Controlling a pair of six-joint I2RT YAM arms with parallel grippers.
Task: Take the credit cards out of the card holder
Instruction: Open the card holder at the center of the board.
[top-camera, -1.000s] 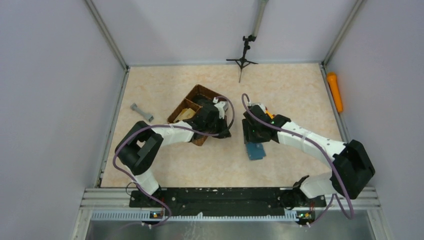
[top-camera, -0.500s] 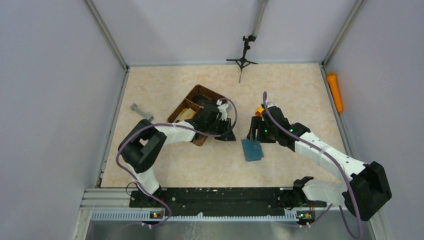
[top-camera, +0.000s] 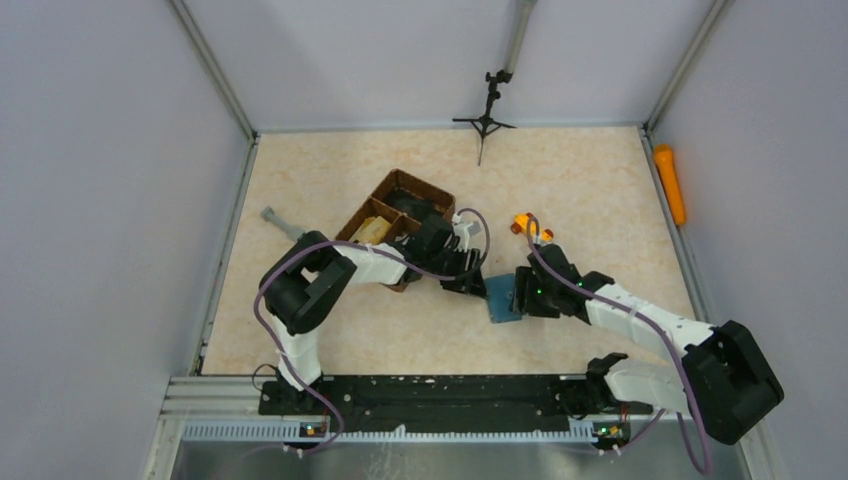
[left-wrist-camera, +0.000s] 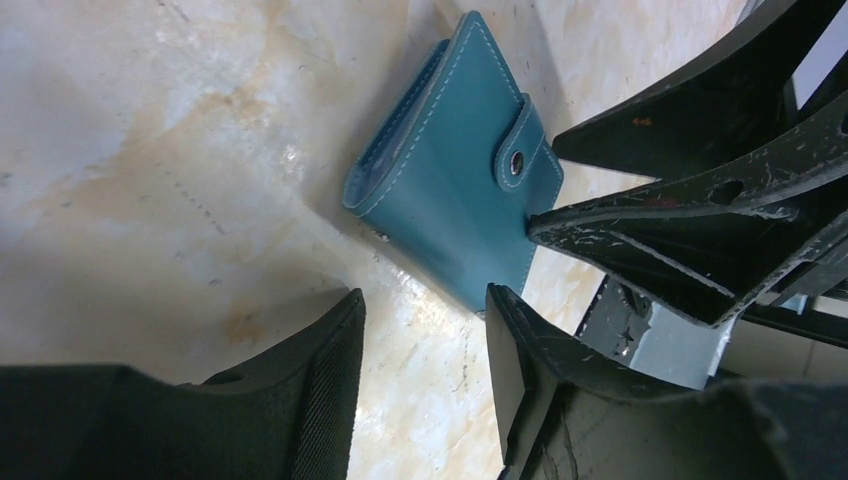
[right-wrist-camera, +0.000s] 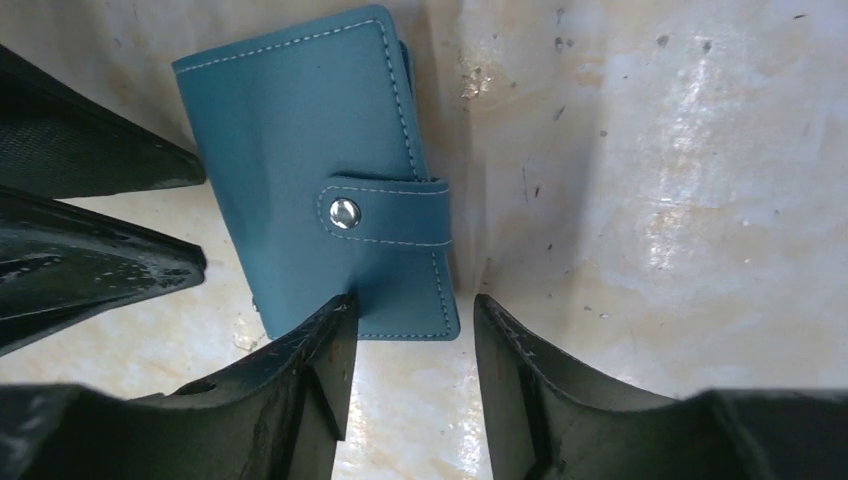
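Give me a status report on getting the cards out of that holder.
Done: nothing visible; no card is out. The card holder lies flat on the table, closed, its strap snapped. In hand: the left pincer and right pincer are open at its opposite edges, neither gripping it. Left: unsnap it, open it, pull out the cards.

No text, label, brand or number can be read anywhere

Card holder (right-wrist-camera: 300, 150) interior out of sight
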